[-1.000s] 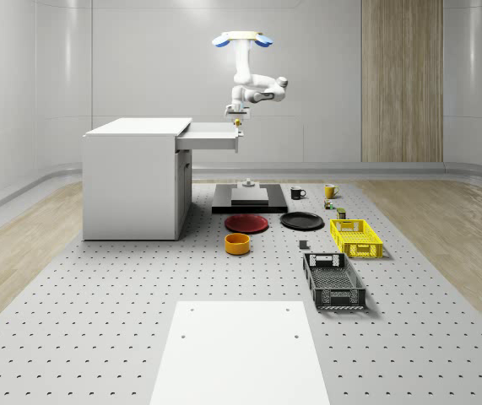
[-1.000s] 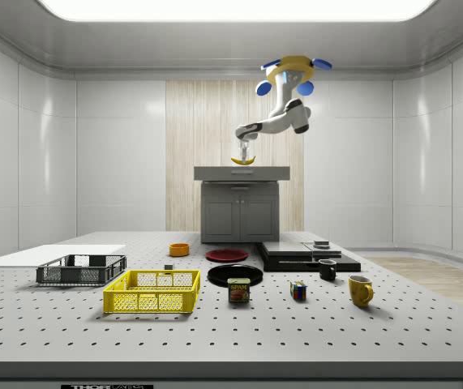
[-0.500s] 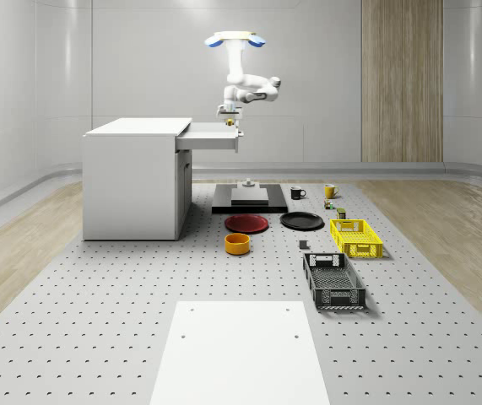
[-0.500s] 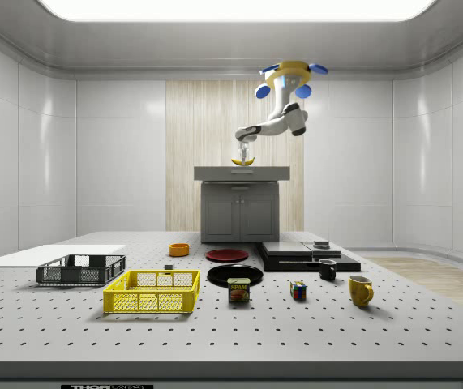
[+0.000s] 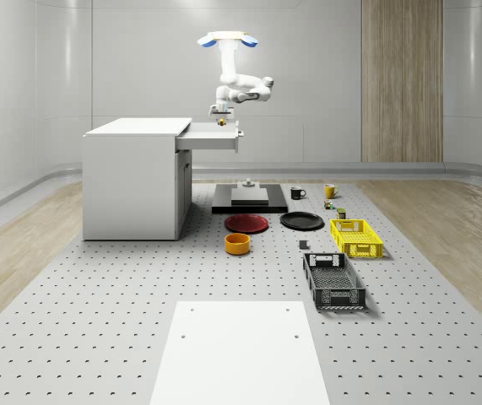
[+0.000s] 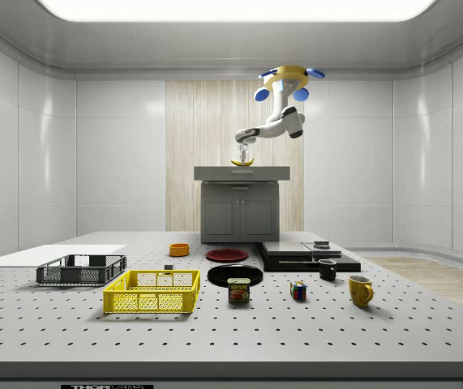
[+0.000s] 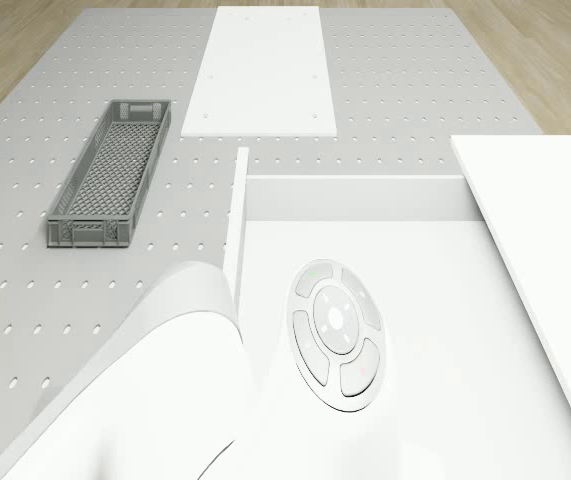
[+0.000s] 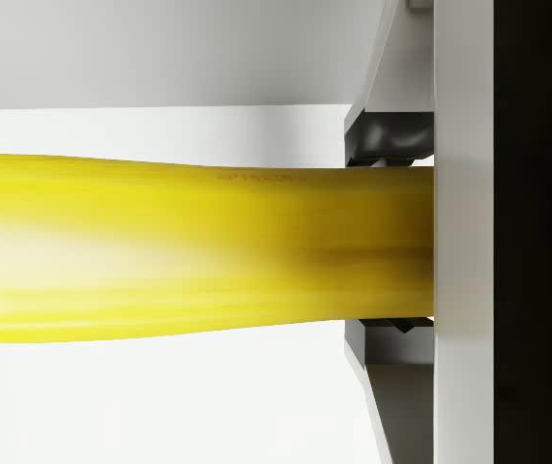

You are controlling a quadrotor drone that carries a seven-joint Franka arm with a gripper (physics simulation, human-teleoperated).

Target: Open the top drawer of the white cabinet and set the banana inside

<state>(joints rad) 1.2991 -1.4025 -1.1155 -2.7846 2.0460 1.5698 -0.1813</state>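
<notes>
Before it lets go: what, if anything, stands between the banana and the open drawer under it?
Nothing visible does. The end effector holds the banana above the pulled-out top drawer of the cabinet, with the drone hovering over it. The drawer's floor looks bare below the arm.

From here I can read just one label: "SPAM" on the tin (image 6: 238, 290) standing on the table in the side view; the dark strip (image 6: 107, 386) at that view's lower edge carries lettering I can't make out
</notes>
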